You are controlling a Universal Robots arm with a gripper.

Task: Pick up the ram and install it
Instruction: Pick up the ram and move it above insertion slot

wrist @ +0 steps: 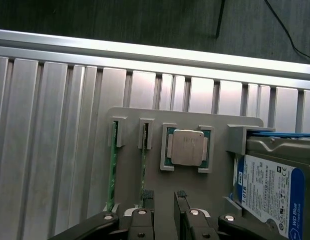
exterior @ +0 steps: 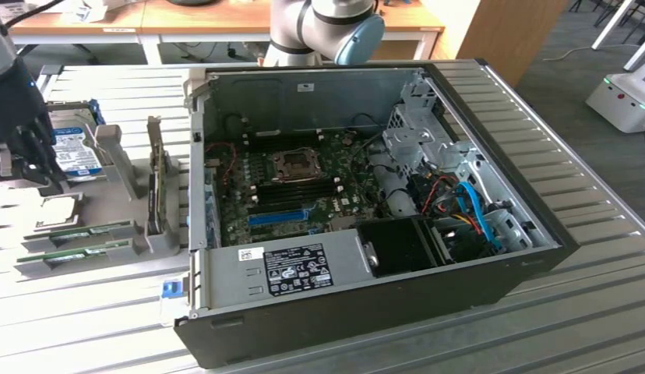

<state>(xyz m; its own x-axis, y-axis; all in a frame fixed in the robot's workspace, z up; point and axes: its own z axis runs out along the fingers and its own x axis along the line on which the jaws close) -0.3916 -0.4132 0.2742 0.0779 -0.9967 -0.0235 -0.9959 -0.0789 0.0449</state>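
My fingers [exterior: 32, 173] hang released, holding nothing, above the grey tray [wrist: 217, 150]. The ram [wrist: 143, 165] sits on edge in its slot just beside 1 fingertip, a 2nd stick [wrist: 113, 165] farther out.

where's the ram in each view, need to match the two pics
exterior view: two ram sticks lie in slots of the grey holder, at the exterior view's left, outside the computer case.
wrist view: the same ram sticks stand edge-on in two slots beside the cpu chip.
shared landmark: the hard drive with the blue label.
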